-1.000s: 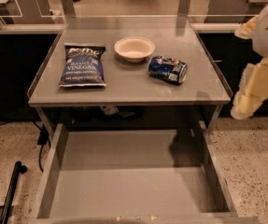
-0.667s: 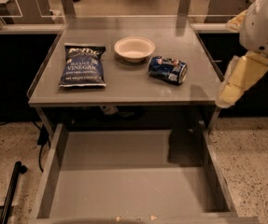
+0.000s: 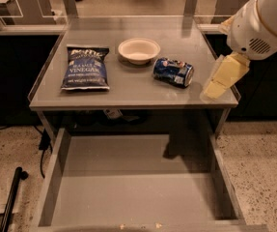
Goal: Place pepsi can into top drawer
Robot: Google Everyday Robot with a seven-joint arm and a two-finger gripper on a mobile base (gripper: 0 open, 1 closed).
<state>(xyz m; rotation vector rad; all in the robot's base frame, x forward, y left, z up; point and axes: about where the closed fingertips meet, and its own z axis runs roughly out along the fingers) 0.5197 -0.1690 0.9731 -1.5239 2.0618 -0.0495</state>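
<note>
One gripper [image 3: 220,81] is seen at the right of the view, pale yellow and slanted down and to the left. It is spread fully open. Nothing is seen to be carried by it. It is held over the right front corner of the grey tabletop [image 3: 128,93], and it is joined above to one rounded white arm housing [image 3: 263,23] that is cut off by the upper right corner of the view.

One pepsi can [image 3: 173,72] is laid on its side on the tabletop, just left of the gripper and apart from it. Its dark-blue wall is turned up and its silver ends are pointed left and right. It is found between the gripper and one white bowl [image 3: 138,50], which is set upright near the middle of the back half of the tabletop. One blue chip bag [image 3: 86,67] is laid flat further left, well apart from the can.

Three things are thus counted on the tabletop: one can, one bowl, one bag.

Below the tabletop, one top drawer [image 3: 56,178] is pulled out toward the camera. Its flat grey bottom and two low side walls are shown. Two small pale specks [image 3: 123,225] are seen at its front edge.

One black rod [image 3: 12,197] is laid on the speckled floor at the left.
</note>
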